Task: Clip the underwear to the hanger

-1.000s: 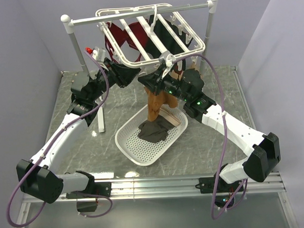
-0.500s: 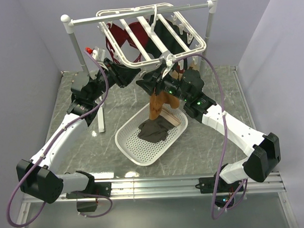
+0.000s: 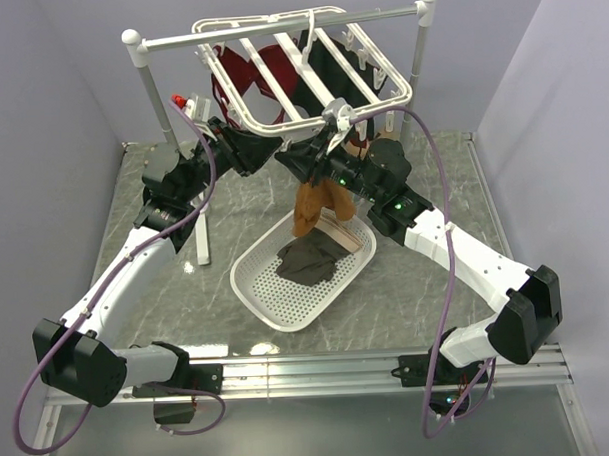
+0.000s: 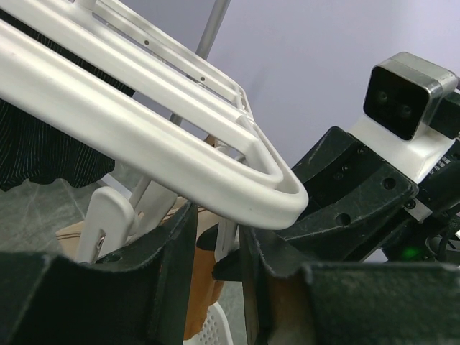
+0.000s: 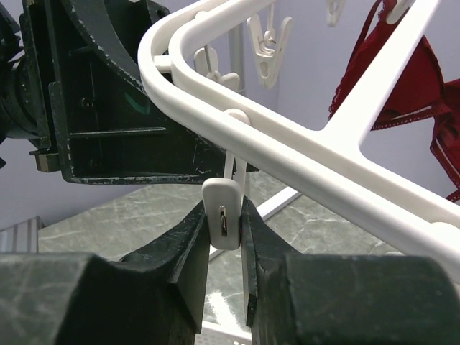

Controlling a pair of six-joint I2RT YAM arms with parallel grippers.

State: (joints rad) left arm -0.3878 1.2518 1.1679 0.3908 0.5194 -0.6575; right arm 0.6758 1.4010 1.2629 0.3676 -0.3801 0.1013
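White basket (image 3: 287,307), dark grey garment (image 3: 311,260) inside, red lace garment (image 5: 417,86), grey rail (image 3: 178,37)

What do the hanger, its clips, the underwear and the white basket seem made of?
By look only: the hanger is moulded white plastic, smooth and slightly glossy, with highlights on its rounded bars. The clip seems the same plastic, with a small metal spring. The underwear is soft matte rust-brown cloth, hanging limp in folds. The basket is probably white plastic too, perforated all over.

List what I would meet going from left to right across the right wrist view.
The left arm's black body → pinched clip → free dangling clips → red lace garment.
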